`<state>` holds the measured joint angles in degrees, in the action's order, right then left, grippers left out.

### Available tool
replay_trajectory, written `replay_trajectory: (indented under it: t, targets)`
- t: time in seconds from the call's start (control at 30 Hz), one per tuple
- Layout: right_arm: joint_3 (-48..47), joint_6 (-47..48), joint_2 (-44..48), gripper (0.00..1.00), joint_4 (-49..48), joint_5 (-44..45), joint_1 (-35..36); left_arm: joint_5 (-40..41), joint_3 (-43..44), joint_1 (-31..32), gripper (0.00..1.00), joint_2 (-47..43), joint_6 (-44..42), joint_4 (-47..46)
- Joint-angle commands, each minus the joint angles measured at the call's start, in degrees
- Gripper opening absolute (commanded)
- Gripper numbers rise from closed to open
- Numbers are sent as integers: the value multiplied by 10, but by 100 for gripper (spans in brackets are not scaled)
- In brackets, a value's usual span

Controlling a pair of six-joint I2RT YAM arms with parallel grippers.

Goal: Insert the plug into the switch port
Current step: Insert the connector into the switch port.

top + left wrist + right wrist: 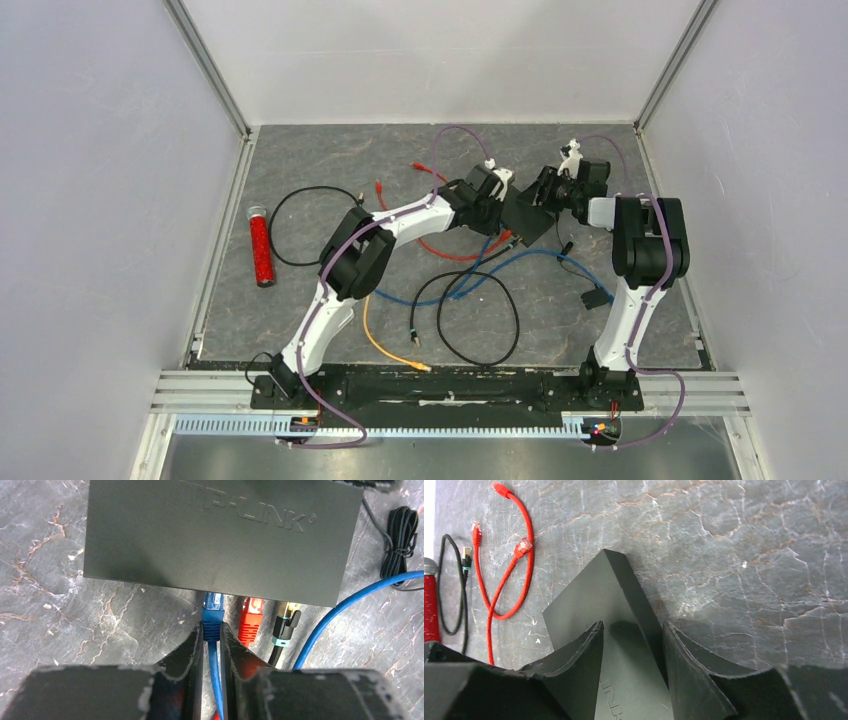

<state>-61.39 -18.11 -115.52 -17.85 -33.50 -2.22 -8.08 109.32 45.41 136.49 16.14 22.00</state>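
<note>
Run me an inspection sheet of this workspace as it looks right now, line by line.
Surface: grey marbled mat.
Job's things: black switch; blue plug at its port, seating unclear.
Clutter: red tube at left.
Grippers: left gripper flanks the blue plug's boot; right gripper straddles the black switch; grip unclear on both.
Cables: red plug and black plug beside the blue; loose orange cable.
Surroundings: white walls.

Left wrist view: the switch (220, 535) hides its port openings under its front edge. The blue plug (212, 611) tip vanishes there, seemingly seated. The switch's far edge is cropped.
</note>
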Motion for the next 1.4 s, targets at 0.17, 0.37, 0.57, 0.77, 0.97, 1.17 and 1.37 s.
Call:
replay_trajectory:
  t: [0.17, 0.37, 0.57, 0.77, 0.97, 1.17, 1.37]
  targets:
    - [-112, 4, -69, 55, 158, -112, -27, 2, -125, 3, 41, -98, -48, -176]
    - [-146, 69, -101, 54, 229, -160, -28, -11, -141, 3, 43, -87, -54, -146]
    - [-143, 101, -108, 47, 259, -154, -28, 0, -117, 3, 41, -55, -61, -126]
    - [-138, 128, -114, 41, 292, -157, -25, 1, -94, 0, 9, -31, -63, -131]
    - [-92, 141, -97, 37, 293, -145, -15, -20, -65, -1, 2, -4, -48, -150]
    - [-59, 152, -82, 30, 303, -121, 7, -44, 43, -1, 2, 49, 0, -157]
    - [-77, 155, -76, 29, 324, -101, 12, -37, 99, 0, 2, 70, 14, -159]
